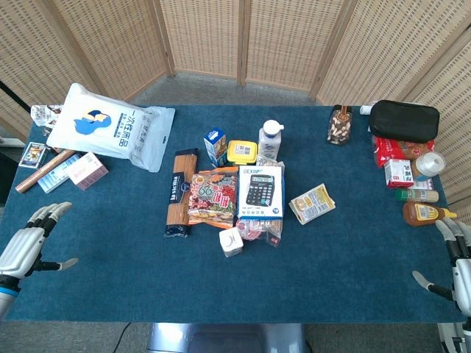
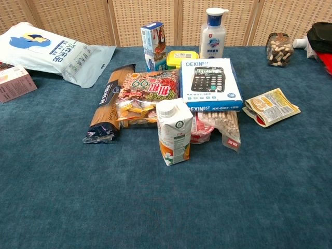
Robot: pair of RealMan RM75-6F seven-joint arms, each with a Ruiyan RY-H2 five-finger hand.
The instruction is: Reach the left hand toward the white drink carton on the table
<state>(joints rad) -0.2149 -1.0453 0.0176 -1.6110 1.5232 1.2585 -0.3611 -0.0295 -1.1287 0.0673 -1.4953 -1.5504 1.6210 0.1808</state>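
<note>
The white drink carton stands upright near the middle of the blue table, just in front of the snack bags; from the head view the carton shows mostly its top. My left hand hovers at the table's front left corner, fingers spread, holding nothing, far to the left of the carton. My right hand sits at the front right edge, fingers apart and empty. Neither hand appears in the chest view.
Around the carton lie a spaghetti pack, a colourful snack bag, a boxed calculator and a red packet. A large white bag lies at far left. Bottles and boxes crowd the right edge.
</note>
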